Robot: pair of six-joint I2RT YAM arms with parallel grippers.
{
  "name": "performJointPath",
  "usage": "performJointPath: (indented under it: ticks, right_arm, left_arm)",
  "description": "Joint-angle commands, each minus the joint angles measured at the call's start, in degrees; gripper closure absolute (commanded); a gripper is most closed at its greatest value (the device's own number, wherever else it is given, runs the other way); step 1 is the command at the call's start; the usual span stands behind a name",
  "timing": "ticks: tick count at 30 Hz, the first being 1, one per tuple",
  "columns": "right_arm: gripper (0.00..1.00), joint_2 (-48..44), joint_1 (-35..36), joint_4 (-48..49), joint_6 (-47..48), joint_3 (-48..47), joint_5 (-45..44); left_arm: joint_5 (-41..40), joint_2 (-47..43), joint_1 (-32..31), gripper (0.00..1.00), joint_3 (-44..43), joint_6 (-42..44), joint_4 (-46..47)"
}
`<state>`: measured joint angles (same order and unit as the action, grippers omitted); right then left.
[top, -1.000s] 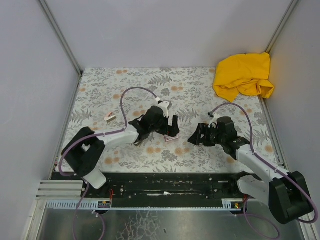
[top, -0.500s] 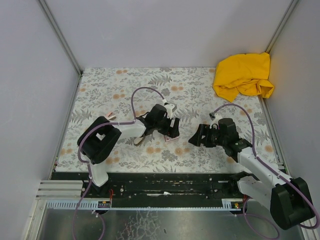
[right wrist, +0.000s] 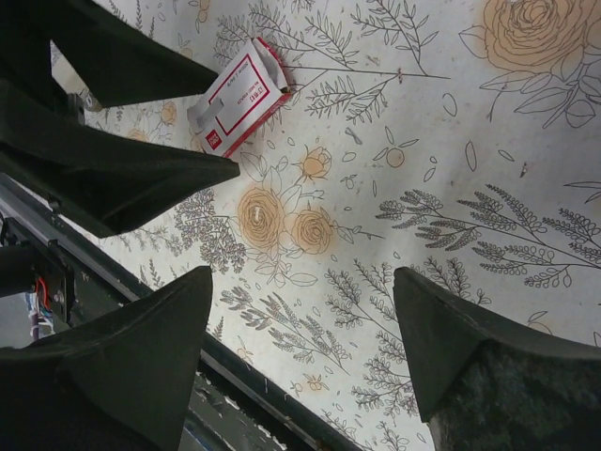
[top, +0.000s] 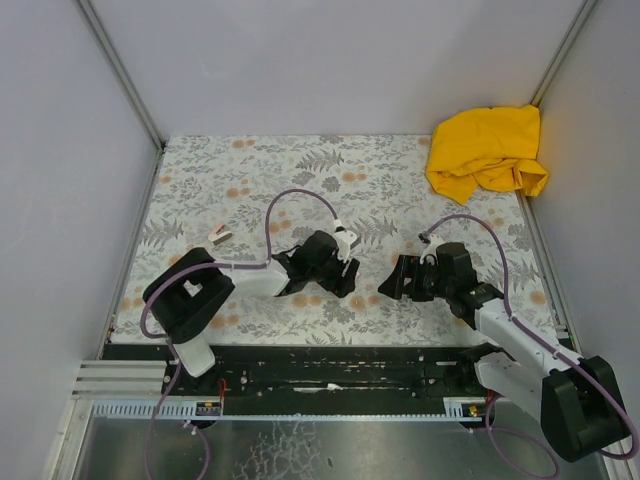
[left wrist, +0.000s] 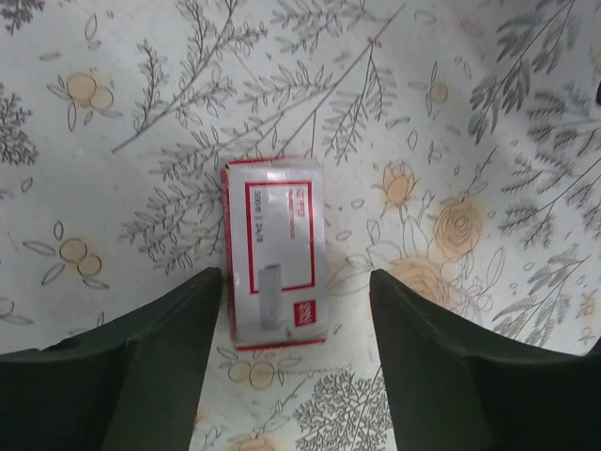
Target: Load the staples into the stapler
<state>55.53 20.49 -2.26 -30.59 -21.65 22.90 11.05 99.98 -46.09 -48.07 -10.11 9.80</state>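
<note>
"Staples – where?"
"No loose strips in view. Only the box (left wrist: 275, 249), flat on the surface (left wrist: 488, 113), print side up, between the left jaws. Stapler (top: 219, 235) is well apart from it, toward the left side of the surface."
"Jaws?"
"Left jaws: spread, one finger along each long side of the box, not pinching it. The finger on the view's left (left wrist: 141, 366) sits just beside the near corner; the other finger (left wrist: 451, 376) has a clear gap. Right jaws: spread, nothing between them, hovering near and facing the box."
"Risks?"
"My guess is the nearer finger lands first and shoves or twists the box instead of gripping it. It's thin card, so a hard squeeze could crush it and jam the strips. It's also low and flat, so the tips may ride over the top. Both sets of jaws are near each other, and a reach from the right could bump the left."
"Axis?"
"The long axis runs straight away from the left wrist, so the jaws would meet across the short width. One short end points at the wrist, the other away. In the right wrist view it lies diagonally, and the far end looks like a lifted flap. Can't tell if it's open."
</note>
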Motion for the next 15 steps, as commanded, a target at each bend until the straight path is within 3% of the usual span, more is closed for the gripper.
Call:
performJointPath:
  ticks: [1, 8, 15]
  right_arm:
    - [0.15, -0.4, 0.4, 1.5, 0.4, 0.2, -1.4]
    - [0.15, 0.4, 0.4, 2.0, 0.2, 0.5, -1.3]
    - [0.28, 4.5, 0.4, 2.6, 0.9, -2.3, -1.0]
  left_arm:
    - [-8.1, -1.7, -2.8, 0.38, 2.7, 3.6, -1.2]
    - [-14.5, -1.3, -6.0, 0.41, 4.1, 4.6, 0.3]
    - [-15.2, 1.0, -6.7, 0.46, 2.9, 5.4, 2.1]
